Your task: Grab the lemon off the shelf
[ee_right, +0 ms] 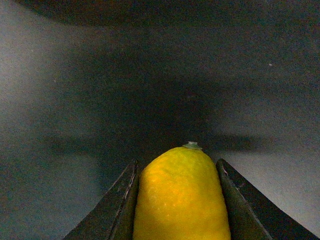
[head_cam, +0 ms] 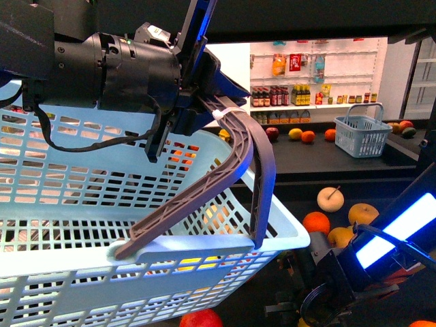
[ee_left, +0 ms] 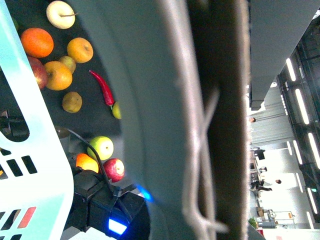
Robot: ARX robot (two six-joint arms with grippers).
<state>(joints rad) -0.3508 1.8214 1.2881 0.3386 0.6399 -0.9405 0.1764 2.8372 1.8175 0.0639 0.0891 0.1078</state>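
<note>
In the right wrist view the lemon (ee_right: 180, 197), bright yellow with a small stem nub, sits between the two dark fingers (ee_right: 122, 200) of my right gripper (ee_right: 177, 162), which is shut on it over a bare grey surface. The front view shows the right arm (head_cam: 354, 272) low at the right, in front of the black shelf (head_cam: 320, 160). My left gripper (head_cam: 204, 112) is shut on the grey basket handle (head_cam: 252, 157) of a light-blue basket (head_cam: 82, 225), held up at the left. That handle (ee_left: 210, 120) fills the left wrist view.
Oranges (head_cam: 317, 223), a pale apple (head_cam: 330, 198) and other fruit lie on the lower tray; a red chilli (ee_left: 102, 87) and green apple (ee_left: 101, 147) show beside the basket. A second small basket (head_cam: 363, 133) stands on the upper tray. White wall shelves of bottles (head_cam: 286, 95) are behind.
</note>
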